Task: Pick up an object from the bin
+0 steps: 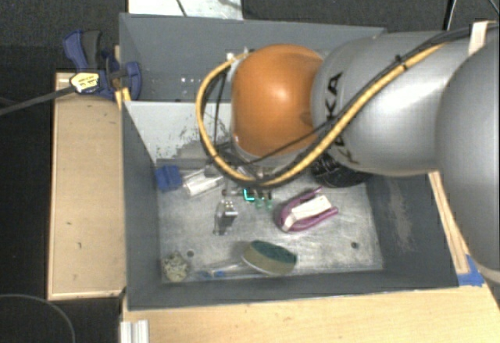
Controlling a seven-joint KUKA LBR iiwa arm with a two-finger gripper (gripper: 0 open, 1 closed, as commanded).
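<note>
- Grey metal bin (367, 248), in the camera view, carries a few loose things lying well apart. The arm's orange cover (273, 99) hangs over the bin's far middle.
- The hand (226, 218) shows just below that cover, low over bare floor near the bin's middle. Whether it is apart or together I cannot tell, and nothing is seen held in it.
- Two things lie nearest it. A pale piece (201, 183) is just beside it toward the far left, next to a blue piece (167, 176) by the left wall. A purple-and-white object (306, 211) is near it on the other side, toward the right wall.
- The purple-and-white object is oblong and rounded, a purple body with a white face, lying flat and at a slant. It is probably light, stiff plastic, and smooth enough to slip, so the hold should go across its narrow width at the middle.
- The pale piece is small and low on the floor. It is likely light but awkward to get round, so its short side looks best.
- By the near edge lies a dark green oval (269, 257), and a greyish lump (176, 266) sits in the near left corner.
</note>
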